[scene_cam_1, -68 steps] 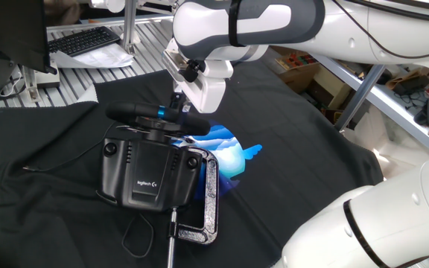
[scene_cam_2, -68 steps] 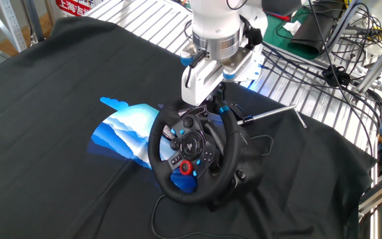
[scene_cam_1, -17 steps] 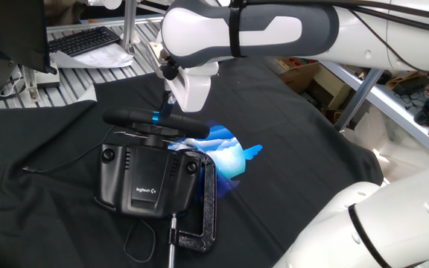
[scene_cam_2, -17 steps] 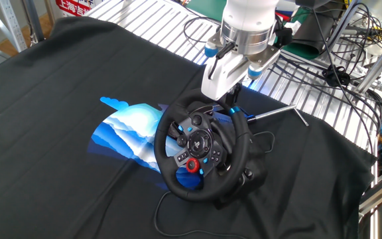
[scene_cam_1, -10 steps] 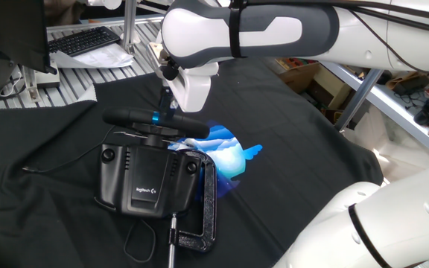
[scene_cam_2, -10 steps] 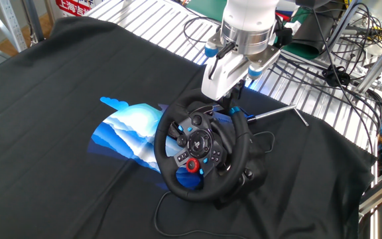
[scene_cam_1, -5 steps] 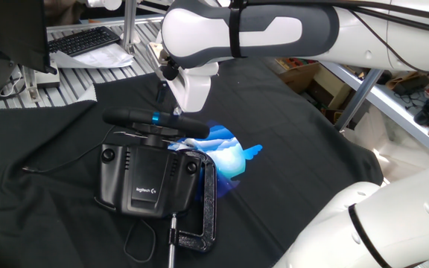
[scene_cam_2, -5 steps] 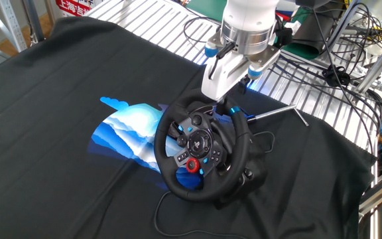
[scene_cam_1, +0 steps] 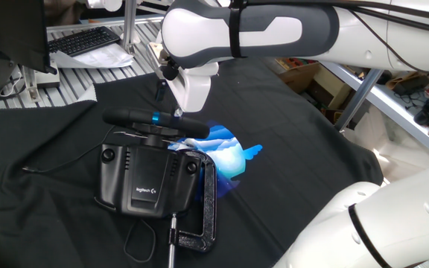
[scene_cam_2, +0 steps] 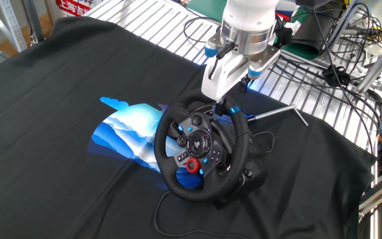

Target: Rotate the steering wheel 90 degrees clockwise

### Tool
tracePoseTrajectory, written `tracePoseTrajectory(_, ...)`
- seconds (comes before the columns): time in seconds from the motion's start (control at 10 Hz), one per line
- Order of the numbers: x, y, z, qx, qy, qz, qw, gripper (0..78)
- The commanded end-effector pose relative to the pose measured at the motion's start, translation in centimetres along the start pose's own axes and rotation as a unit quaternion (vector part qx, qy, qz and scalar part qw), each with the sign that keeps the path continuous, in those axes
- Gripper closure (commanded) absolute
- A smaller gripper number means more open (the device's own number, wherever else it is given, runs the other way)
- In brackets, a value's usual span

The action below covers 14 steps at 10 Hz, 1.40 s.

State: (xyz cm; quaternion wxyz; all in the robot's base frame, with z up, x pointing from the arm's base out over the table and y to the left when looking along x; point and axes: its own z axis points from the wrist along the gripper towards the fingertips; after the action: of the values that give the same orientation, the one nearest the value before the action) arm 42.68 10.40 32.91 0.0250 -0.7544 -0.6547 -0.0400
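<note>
With the steering wheel (scene_cam_2: 203,149) clamped at mid-bench on its Logitech base (scene_cam_1: 149,177), the end effector (scene_cam_2: 225,95), fingers spread and gripping nothing, hovers just above the rim's top, suggesting it must next descend, close, and sweep 90 degrees clockwise.

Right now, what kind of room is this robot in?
Probably a robotics lab or workshop. A white robot arm hangs over a gaming steering wheel clamped on a black cloth, with a keyboard and loose cables on metal racks nearby.
</note>
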Motion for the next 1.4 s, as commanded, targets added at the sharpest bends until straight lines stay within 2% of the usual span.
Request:
tracePoseTrajectory(0.1, -0.5, 0.2, 1.5, -0.016, -0.015, -0.005, 0.9997, 0.1)
tracePoseTrajectory(1.4, -1.0, 0.2, 2.8, -0.022, -0.017, -0.014, 0.9995, 0.1)
